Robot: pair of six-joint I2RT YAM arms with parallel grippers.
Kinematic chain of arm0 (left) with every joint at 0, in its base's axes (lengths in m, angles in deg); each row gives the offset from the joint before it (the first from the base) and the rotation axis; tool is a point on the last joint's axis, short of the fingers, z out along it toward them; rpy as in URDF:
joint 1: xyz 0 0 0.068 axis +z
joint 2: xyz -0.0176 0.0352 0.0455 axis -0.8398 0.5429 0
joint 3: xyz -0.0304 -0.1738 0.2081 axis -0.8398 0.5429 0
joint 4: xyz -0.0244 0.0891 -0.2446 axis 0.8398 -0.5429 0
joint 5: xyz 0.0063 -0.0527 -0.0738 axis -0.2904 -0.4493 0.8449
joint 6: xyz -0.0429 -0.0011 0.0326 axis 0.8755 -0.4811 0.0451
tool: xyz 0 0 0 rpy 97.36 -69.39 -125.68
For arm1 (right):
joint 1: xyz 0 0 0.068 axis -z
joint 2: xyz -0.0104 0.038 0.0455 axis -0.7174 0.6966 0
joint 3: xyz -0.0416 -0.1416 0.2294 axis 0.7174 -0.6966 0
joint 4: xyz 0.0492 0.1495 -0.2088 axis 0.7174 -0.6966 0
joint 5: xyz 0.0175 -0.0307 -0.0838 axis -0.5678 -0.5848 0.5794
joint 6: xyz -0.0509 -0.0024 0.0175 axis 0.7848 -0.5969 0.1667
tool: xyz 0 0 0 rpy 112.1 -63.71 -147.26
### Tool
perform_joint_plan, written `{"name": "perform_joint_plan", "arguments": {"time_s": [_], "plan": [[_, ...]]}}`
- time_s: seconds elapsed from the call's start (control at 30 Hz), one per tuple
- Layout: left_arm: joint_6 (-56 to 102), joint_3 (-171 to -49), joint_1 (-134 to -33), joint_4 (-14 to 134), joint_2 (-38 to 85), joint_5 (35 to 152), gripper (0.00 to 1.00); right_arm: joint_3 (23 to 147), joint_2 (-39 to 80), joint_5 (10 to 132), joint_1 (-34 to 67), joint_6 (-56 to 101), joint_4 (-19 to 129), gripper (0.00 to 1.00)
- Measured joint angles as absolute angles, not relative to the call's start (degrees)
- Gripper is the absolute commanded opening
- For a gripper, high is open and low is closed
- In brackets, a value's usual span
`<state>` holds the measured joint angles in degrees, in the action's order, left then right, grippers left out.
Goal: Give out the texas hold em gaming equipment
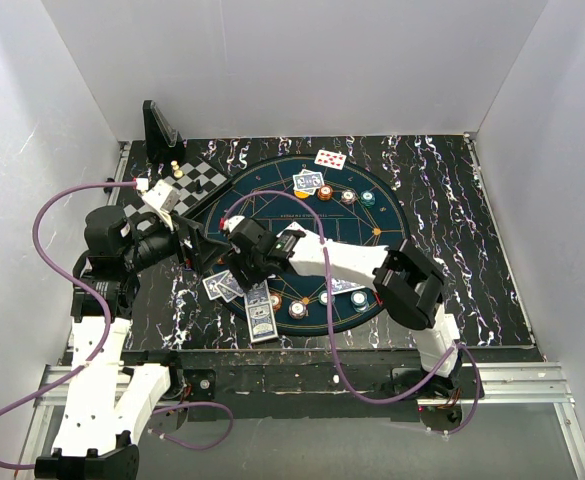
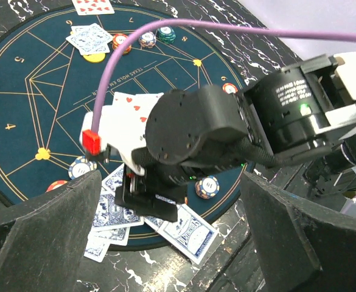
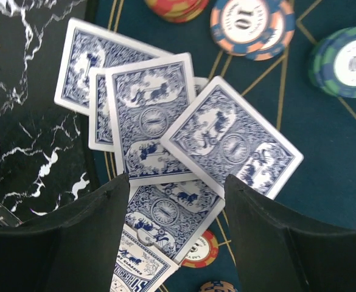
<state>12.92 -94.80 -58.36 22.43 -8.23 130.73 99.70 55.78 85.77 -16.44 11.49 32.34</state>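
Observation:
Several blue-backed cards (image 3: 150,121) lie fanned at the near-left rim of the round blue mat (image 1: 372,235). My right gripper (image 3: 174,231) hovers just above them, open and empty; it also shows in the top view (image 1: 234,272). A card box (image 3: 135,274) lies below the fan, with a red chip (image 3: 205,249) beside it. An orange-and-blue chip (image 3: 251,24) and a teal chip (image 3: 348,61) sit further in. My left gripper (image 2: 171,255) is open and empty, left of the right one (image 1: 194,250). More cards (image 1: 308,181) and chips (image 1: 325,192) lie at the mat's far side.
A checkered board (image 1: 197,180) with small pieces lies at the back left, in front of a black stand (image 1: 160,130). A face-up red card (image 1: 330,158) lies at the mat's far rim. The right arm's body (image 2: 190,140) fills the space ahead of the left gripper.

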Motion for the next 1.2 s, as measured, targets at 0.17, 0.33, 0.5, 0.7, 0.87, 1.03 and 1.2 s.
{"name": "perform_joint_plan", "arguments": {"time_s": [0.17,0.33,0.5,0.7,0.87,1.03,1.2], "plan": [[13.2,-95.1,-58.4,22.5,-8.2,130.9,0.98,99.1,56.8,85.5,-17.9,14.6,33.3,0.68],[13.4,-95.5,-58.4,22.4,-8.2,131.1,0.98,100.2,59.5,89.4,-17.9,16.1,33.6,0.57],[13.5,-95.5,-58.3,22.4,-8.3,131.1,0.98,100.1,59.8,92.9,-17.5,16.2,34.4,0.47],[13.5,-95.5,-58.3,22.2,-8.3,131.1,0.98,96.8,59.8,95.6,-16.2,15.9,36.3,0.42],[13.6,-95.5,-58.3,22.0,-8.5,131.1,0.98,94.1,58.0,96.4,-13.9,15.4,37.1,0.38],[13.9,-95.5,-58.3,22.0,-8.7,131.3,0.98,93.0,57.5,96.0,-11.1,14.1,37.2,0.37],[13.9,-95.5,-58.3,22.0,-8.7,131.4,0.98,92.6,56.8,95.7,-8.6,12.9,36.5,0.37]]}}
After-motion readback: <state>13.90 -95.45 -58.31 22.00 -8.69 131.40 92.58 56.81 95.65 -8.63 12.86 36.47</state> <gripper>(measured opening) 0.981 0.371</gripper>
